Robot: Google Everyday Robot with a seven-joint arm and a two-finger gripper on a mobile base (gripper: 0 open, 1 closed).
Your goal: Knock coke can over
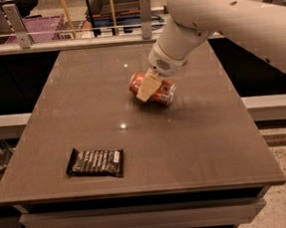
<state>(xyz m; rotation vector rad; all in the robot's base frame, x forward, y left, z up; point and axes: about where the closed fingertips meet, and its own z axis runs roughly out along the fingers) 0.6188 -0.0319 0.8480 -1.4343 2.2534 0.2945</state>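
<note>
The coke can (164, 91) is red-orange and lies on its side near the middle of the brown table (196, 146), its silver end pointing to the right and towards me. My gripper (147, 87) comes down from the white arm (209, 10) at the upper right. Its cream tip rests against the can's left half and hides part of it.
A flat black snack wrapper (95, 162) lies near the table's front left corner. A rail with posts (144, 11) and a purple bin (30, 26) stand behind the table's far edge. The floor drops away on the right side.
</note>
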